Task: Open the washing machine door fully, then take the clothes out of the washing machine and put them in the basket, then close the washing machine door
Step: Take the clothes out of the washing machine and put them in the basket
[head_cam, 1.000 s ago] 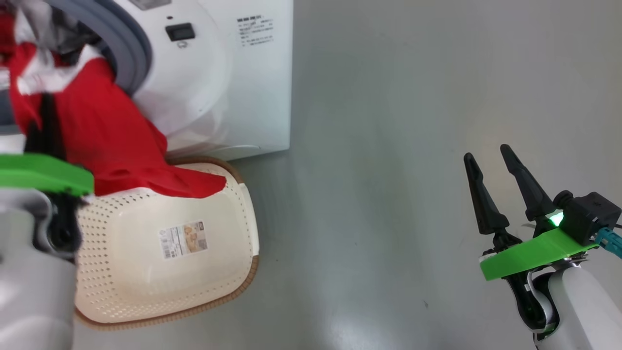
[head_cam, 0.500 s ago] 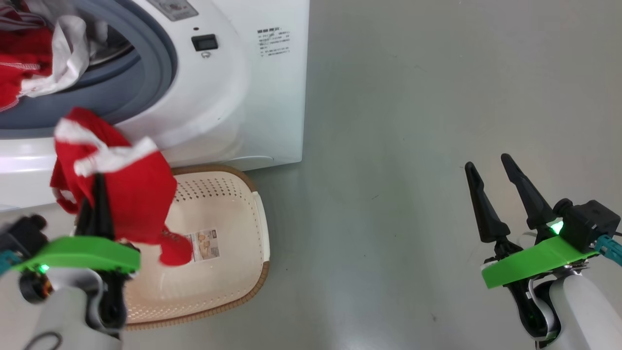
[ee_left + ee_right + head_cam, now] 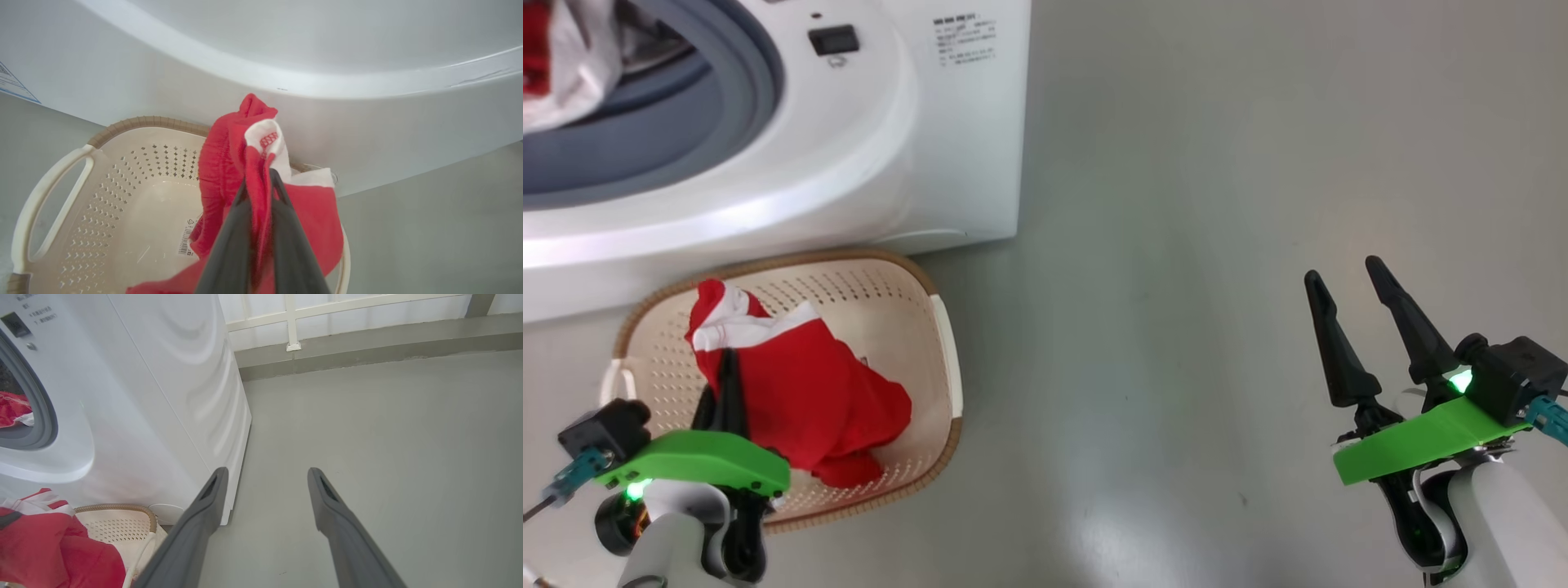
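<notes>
In the head view, a red garment (image 3: 809, 392) is held pinched in the left gripper (image 3: 729, 359), down inside the basket (image 3: 943, 359) at its middle and near edge. More clothes (image 3: 556, 57) are seen in the drum of the washing machine (image 3: 866, 163), and the right gripper (image 3: 1342, 271) is held wide and empty, well apart. In the left wrist view, fabric is clamped between the narrowed fingers (image 3: 233, 228). In the right wrist view, bare floor (image 3: 367, 437) is framed by the spread fingers. Unloading is judged to be in hand: release is called for next, then a reach into the drum for the rest.
</notes>
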### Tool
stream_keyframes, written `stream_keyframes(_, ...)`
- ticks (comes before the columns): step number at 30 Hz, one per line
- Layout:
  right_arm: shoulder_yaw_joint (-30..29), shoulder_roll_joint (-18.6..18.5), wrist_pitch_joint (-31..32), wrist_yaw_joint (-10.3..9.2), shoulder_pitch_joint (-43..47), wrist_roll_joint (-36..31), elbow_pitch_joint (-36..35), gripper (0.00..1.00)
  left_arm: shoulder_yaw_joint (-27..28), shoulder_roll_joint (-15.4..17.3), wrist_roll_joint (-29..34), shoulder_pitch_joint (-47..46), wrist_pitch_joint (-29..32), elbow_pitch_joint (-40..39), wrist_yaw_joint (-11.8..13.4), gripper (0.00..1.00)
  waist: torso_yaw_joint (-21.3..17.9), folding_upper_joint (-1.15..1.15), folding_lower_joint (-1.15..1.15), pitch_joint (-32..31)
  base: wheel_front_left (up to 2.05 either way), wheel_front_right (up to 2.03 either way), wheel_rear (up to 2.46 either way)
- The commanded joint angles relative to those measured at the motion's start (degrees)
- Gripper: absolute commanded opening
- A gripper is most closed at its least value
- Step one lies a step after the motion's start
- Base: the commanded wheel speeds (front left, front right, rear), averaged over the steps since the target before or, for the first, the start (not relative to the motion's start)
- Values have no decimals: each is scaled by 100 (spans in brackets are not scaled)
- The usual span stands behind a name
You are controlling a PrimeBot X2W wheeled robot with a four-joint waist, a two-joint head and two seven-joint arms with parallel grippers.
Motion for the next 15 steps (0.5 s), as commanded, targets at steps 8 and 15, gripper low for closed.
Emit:
stream_keyframes(8, 66, -78, -37, 37, -164, -52, -264, 100, 19, 228, 208, -495, -35, 560, -32, 0, -129, 0, 0, 620, 0, 0, 0)
stream_keyframes(15, 35, -88, -37, 37, -260, -70, -313, 100, 25, 265, 219, -872, -35, 1080, -32, 13, -148, 0, 0, 843, 0, 0, 0)
